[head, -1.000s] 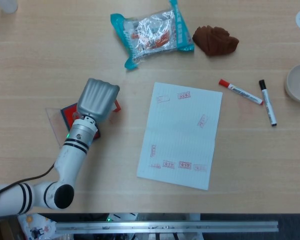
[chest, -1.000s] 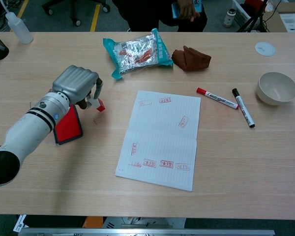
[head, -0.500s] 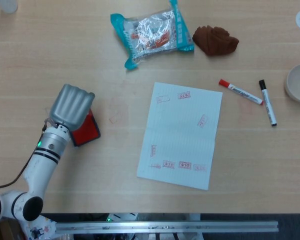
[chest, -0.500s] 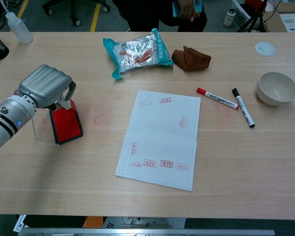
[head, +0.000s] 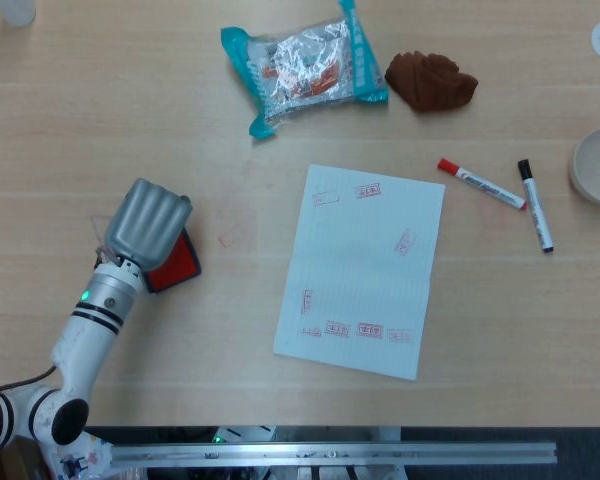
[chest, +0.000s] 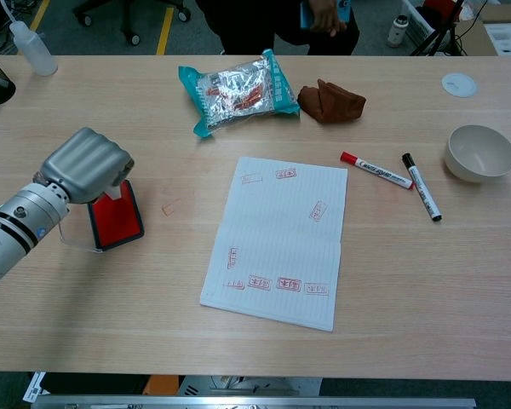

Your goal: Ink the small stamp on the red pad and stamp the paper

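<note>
My left hand is closed in a fist over the far-left part of the red ink pad. It holds the small stamp, of which only a pale sliver shows under the fingers, down against the pad. The pad's clear plastic lid lies open to its left. To the right lies the white lined paper, bearing several red stamp marks. My right hand is in neither view.
A faint red mark is on the table beside the pad. At the back lie a teal snack bag and a brown cloth. A red marker, a black marker and a bowl are on the right.
My left hand carried the stamp leftward from just right of the pad to above it, then sank down onto the pad's surface.
</note>
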Tool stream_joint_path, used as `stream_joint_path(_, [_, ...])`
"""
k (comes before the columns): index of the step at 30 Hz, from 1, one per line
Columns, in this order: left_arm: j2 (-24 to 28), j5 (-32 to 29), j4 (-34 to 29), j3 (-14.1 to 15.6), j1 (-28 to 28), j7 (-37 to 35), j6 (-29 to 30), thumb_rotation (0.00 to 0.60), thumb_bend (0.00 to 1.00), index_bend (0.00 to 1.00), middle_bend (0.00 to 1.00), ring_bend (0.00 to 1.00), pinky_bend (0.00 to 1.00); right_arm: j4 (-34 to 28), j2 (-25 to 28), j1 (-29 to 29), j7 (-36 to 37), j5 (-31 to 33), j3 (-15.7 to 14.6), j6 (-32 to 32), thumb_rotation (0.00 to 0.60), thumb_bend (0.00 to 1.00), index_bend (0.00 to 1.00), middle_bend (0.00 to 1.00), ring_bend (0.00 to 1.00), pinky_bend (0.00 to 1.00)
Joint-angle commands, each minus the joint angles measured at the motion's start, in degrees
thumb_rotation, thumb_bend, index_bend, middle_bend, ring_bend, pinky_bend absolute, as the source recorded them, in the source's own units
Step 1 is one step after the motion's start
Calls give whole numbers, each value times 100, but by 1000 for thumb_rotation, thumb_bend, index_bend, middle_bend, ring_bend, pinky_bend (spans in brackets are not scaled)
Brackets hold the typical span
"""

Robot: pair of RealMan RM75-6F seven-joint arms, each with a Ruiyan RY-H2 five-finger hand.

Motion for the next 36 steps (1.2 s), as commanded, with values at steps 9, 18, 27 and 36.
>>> stream_joint_path(9, [-44, 167, 308, -43, 123, -10, -95, 600, 267, 621, 1000, 1000, 1000, -3, -15, -10, -10, -7, -3, 16, 600, 206, 205, 332, 179, 192])
stream_joint_path(18, [48, 244, 264, -53, 202, 67, -166, 600, 267, 626, 1000, 1000, 1000, -17, -30, -16, -30, -14, -11, 16, 600, 206, 205, 332, 179, 192])
stream_joint_path(27, [-1, 346, 381, -33, 289, 47, -247, 600, 267, 626, 1000, 1000, 1000, -48, -12, -26, -67, -14, -17, 18, 600, 205, 205, 332, 179, 193])
stream_joint_path(36, [-152, 359, 597, -84, 304, 40, -410, 600, 268, 627, 1000, 1000, 1000, -44, 0, -55, -68, 11, -15, 38, 600, 205, 205, 332, 179, 192])
